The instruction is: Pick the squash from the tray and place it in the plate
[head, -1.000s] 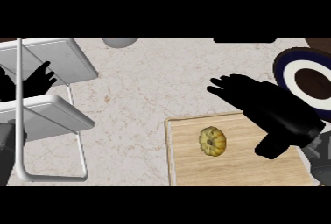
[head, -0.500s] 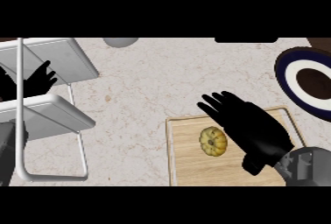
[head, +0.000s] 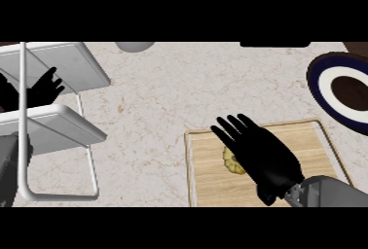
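Right hand [head: 265,156], fingers straight and holding nothing, hovers over the squash [head: 230,164] on its tray [head: 208,188]; grasp and plate [head: 315,81] drop both ahead.

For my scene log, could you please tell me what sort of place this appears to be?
Probably a kitchen counter: a speckled, stone-like worktop, a wooden tray carrying a yellow squash, and a dark-rimmed plate.

Light wooden rect. tray [head: 208,187], counter's [head: 158,97] near-right corner: round yellow squash [head: 230,161] mid-tray, partly under black right hand [head: 265,154], fingers [head: 230,133] straight.
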Motion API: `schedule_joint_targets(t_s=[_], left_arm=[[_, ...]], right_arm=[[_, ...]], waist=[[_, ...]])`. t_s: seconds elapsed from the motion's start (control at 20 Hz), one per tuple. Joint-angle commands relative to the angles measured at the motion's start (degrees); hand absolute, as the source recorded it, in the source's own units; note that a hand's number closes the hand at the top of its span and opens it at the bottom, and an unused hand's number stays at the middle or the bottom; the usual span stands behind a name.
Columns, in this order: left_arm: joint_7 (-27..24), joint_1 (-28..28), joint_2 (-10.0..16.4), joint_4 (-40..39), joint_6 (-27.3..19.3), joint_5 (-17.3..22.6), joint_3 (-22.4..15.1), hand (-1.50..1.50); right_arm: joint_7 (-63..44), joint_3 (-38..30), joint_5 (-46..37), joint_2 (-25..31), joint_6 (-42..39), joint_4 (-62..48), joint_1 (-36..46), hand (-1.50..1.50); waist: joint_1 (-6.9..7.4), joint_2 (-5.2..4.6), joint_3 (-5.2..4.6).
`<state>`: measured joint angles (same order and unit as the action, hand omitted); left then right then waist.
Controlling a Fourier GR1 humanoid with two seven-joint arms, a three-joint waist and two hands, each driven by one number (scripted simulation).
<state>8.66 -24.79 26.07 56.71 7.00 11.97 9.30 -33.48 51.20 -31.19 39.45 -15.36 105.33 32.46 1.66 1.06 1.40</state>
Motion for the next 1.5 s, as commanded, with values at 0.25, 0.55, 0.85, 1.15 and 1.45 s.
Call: schedule_joint_targets(t_s=[0.25,0.55,0.85,1.15,1.45], left_arm=[[-0.4,8.5,-13.6,2.7,-1.5,-0.6,-5.0,0.00],[-0.1,7.3,-15.7,2.1,-1.4,-1.6,-4.7,0.00],[-0.9,8.1,-16.1,2.4,-0.2,-2.4,-3.4,0.00],[-0.3,6.2,-16.3,2.1,-0.5,-4.0,-2.8,0.00],[1.1,6.6,-16.3,2.7,1.1,-3.9,-1.3,0.00]], right_arm=[[-3.6,2.1,-6.9,-2.1,0.8,-3.8,0.0,-1.50],[-3.3,3.8,-8.5,-3.7,1.7,-6.0,-1.7,-1.50],[-3.6,5.0,-10.1,-6.0,1.2,-10.4,-1.8,-1.50],[3.3,8.1,-14.1,-2.7,1.4,-11.7,-0.2,1.50],[3.4,8.0,-16.9,-4.2,2.8,-12.7,1.0,1.50]], waist=[[0.44,-0.52,-1.34],[0.05,-0.76,-1.32],[1.02,-0.78,-1.36],[0.37,-0.84,-1.31],[0.54,-0.45,-1.32]])
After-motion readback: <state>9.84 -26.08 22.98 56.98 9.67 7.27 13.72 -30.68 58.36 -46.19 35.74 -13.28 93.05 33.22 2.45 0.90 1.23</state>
